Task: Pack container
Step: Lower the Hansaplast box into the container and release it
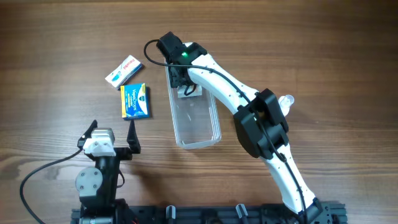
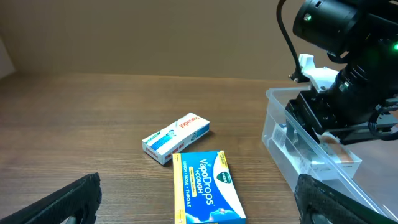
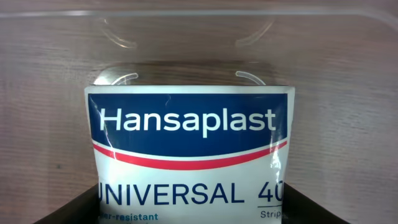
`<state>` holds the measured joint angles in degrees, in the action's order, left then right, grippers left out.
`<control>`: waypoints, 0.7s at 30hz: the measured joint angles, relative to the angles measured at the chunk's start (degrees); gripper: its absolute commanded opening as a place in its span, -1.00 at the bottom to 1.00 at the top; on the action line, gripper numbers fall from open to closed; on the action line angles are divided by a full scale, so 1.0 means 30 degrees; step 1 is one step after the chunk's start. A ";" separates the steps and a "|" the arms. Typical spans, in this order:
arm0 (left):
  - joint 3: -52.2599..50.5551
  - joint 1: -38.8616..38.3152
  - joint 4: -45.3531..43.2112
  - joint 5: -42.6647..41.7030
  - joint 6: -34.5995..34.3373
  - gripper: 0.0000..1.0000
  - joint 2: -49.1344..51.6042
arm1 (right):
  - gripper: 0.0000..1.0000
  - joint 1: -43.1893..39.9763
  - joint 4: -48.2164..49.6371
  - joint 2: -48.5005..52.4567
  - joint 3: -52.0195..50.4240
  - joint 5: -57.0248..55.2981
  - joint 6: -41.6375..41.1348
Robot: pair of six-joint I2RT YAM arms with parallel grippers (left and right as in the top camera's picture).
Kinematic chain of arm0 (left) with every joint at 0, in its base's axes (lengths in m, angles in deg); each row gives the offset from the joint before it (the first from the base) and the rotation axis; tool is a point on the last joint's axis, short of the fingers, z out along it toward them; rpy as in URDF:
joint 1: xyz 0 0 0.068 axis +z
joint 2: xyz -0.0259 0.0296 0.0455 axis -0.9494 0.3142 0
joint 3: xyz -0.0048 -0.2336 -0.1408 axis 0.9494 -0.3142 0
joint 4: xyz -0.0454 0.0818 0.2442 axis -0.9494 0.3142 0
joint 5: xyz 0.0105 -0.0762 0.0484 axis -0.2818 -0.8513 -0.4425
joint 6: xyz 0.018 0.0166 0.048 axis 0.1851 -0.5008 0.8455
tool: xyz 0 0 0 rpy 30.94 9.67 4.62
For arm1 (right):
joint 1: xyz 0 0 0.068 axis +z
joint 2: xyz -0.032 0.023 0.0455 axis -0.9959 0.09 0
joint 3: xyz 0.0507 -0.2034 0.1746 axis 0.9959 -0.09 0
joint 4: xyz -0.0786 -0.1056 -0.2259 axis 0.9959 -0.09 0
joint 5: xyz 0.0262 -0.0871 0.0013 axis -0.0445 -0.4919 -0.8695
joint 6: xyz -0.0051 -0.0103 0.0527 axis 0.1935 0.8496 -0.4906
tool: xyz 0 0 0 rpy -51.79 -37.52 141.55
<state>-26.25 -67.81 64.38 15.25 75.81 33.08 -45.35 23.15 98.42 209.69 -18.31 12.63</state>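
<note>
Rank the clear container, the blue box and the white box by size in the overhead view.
Largest: the container.
Then the blue box.
Smallest: the white box, clearly narrower than the blue one.

The overhead camera looks straight down on the table (image 1: 50,74) from high up. The left wrist camera sits low, facing across it; the container (image 2: 280,140) at its right edge lies mid-frame overhead. The right wrist camera peers closely into that container, a box (image 3: 189,155) filling its lower frame.
</note>
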 measured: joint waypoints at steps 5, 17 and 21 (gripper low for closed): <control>0.0000 0.0000 0.0000 0.0000 0.0000 1.00 0.0000 | 0.55 0.0000 0.0000 0.0000 0.0000 0.0000 0.0036; 0.0000 0.0000 0.0000 -0.0007 0.0000 0.99 0.0000 | 0.88 0.0000 -0.0095 -0.0036 0.0000 -0.0364 0.0503; 0.0000 0.0000 0.0000 0.0000 0.0000 0.99 0.0000 | 0.85 0.0000 -0.0095 -0.0102 0.0000 -0.0576 0.0576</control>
<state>-26.25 -67.81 64.38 15.25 75.81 33.08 -45.35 22.87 98.11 209.69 -20.04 14.35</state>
